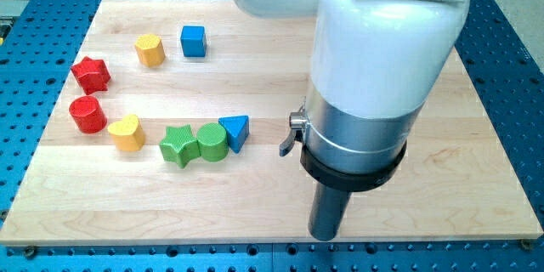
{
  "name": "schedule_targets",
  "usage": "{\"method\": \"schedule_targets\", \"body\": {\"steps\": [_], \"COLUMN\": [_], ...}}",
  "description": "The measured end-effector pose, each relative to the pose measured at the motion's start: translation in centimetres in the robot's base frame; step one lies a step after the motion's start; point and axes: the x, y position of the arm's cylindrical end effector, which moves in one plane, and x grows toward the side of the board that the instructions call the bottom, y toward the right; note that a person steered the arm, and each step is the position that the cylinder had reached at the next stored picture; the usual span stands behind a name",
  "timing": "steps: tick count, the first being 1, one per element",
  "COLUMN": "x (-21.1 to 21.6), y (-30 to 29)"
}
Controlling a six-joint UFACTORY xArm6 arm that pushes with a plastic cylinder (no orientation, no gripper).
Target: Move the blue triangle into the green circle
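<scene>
Camera view: green star [176, 145] flanks green circle [212, 142] – blue triangle [235, 131] touching opposite

blue triangle [235, 129] touching green circle [212, 142]

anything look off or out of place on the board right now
Nothing stands out. All eight blocks sit flat on the wooden board, none tipped or damaged. The blue triangle already touches the green circle, which touches the green star. My tip rests well to the view's right of them, near the bottom edge.
</scene>
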Motion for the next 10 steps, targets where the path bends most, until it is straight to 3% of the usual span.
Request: {"method": "schedule_targets", "body": {"steps": [6, 8, 10], "x": [-0.1, 0.0, -6.2], "y": [-0.4, -7.1, -25.4]}}
